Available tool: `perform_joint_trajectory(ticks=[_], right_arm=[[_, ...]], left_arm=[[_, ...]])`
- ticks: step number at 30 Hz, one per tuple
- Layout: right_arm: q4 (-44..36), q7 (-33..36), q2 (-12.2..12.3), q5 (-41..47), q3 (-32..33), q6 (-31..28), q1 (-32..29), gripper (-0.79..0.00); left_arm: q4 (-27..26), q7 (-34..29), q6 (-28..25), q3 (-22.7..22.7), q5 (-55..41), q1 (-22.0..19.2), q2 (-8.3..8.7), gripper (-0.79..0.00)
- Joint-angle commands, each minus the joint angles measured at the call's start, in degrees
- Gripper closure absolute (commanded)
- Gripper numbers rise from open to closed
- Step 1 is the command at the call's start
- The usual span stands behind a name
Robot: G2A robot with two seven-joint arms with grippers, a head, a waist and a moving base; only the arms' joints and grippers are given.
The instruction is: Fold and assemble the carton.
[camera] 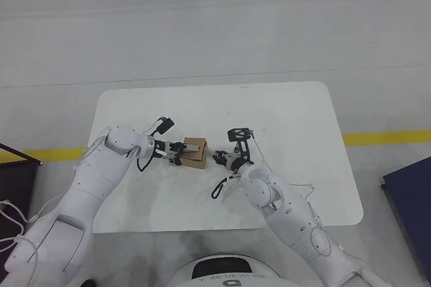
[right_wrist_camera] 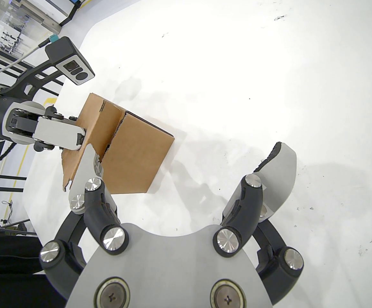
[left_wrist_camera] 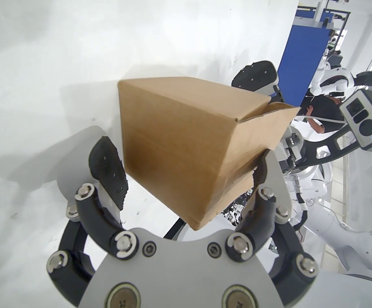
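Mid-table: a brown carton [camera: 195,152] rests near the centre of the white table [camera: 302,122], with an arm on either side. The left gripper [left_wrist_camera: 186,155] straddles it with its jaws spread wide. One fingertip [left_wrist_camera: 263,168] touches a loose end flap, while the other pad stands just off the carton's side. The right gripper [right_wrist_camera: 186,152], jaws likewise wide apart and gripping nothing, hovers just beside the carton's opposite side.

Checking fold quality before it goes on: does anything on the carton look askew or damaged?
Yes. The carton is not closed squarely. Its top flaps leave a dark gap along the seam. One end flap, beside the left gripper, stands out from the body, and its corner looks ragged.
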Motion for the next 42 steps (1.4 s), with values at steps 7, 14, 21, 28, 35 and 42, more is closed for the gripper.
perform_joint_trajectory(ticks=[7,14,21,28,35,42], right_arm=[[-0.2,0.2,0.0,0.0,0.5,-0.5,-0.3,-0.785],[-0.2,0.2,0.0,0.1,0.6,-0.6,-0.3,-0.785],[-0.3,0.4,-0.2,1.8,0.7,-1.9,-0.3,-0.785],[1.1,0.1,-0.6,4.5,0.2,-2.9,1.1,-0.785],[4.4,-1.3,-1.5,8.8,-0.5,-3.4,3.8,-0.773],[6.0,-1.9,-2.0,9.7,-1.2,-3.4,5.0,-0.757]], left_arm=[[1.1,0.5,0.3,0.6,0.4,0.0,-0.36,-0.785],[2.0,0.6,0.4,1.0,0.4,-0.3,-0.7,-0.785],[2.3,0.7,-0.4,0.7,-0.2,-0.6,-0.84,-0.785],[1.4,0.6,-0.8,0.1,-0.2,-0.3,-0.57,-0.785],[0.6,0.5,-0.7,-0.2,-0.1,0.3,-0.41,-0.785],[-0.1,0.7,-0.9,-0.9,-0.1,0.8,-0.08,-0.785]])
